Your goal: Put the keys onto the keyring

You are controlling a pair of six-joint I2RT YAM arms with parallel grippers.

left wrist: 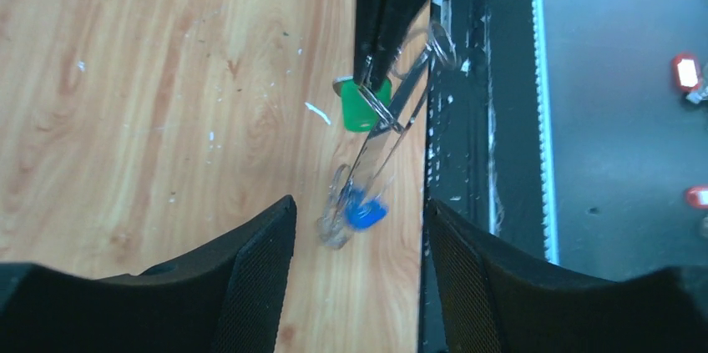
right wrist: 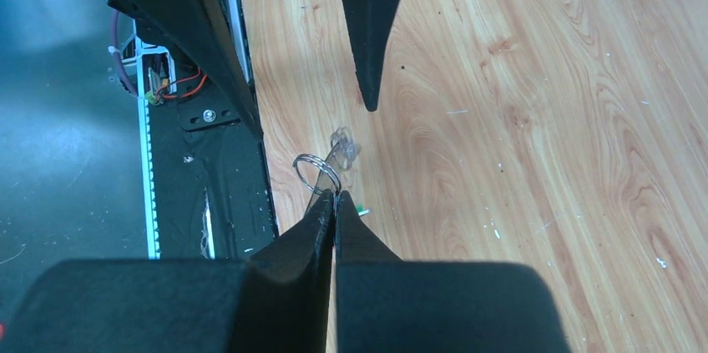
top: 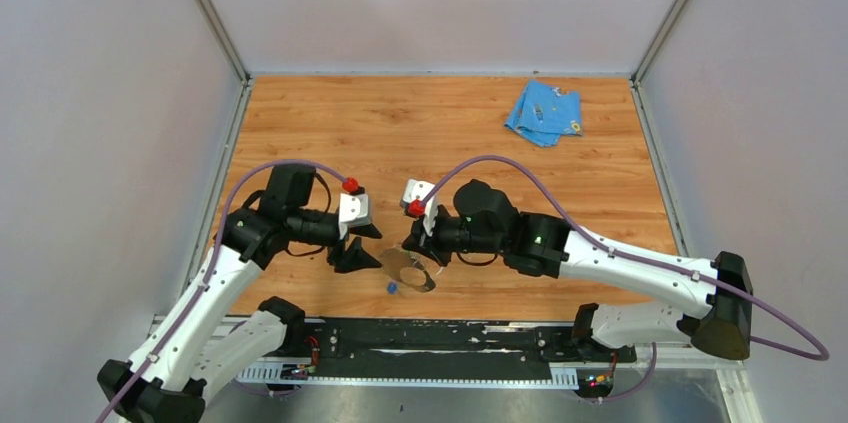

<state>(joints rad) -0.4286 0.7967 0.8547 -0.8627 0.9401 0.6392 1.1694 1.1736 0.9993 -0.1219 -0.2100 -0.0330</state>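
My right gripper (top: 413,246) is shut on the keyring (top: 412,271), a thin grey metal loop held well above the wood near the table's front edge. In the right wrist view the fingertips (right wrist: 336,203) pinch the wire, and a small loop (right wrist: 316,171) pokes out beyond them. The green key (left wrist: 361,111) hangs right at those tips. The blue key (left wrist: 365,213) sits at the keyring's (left wrist: 384,148) lower end, by the table edge. My left gripper (left wrist: 361,204) is open, its tips either side of the blue key, touching nothing.
A light-blue cloth (top: 545,111) lies at the back right of the wooden table (top: 420,133). The black base rail (top: 430,338) runs just past the front edge, close to the keys. Grey walls enclose the table on three sides.
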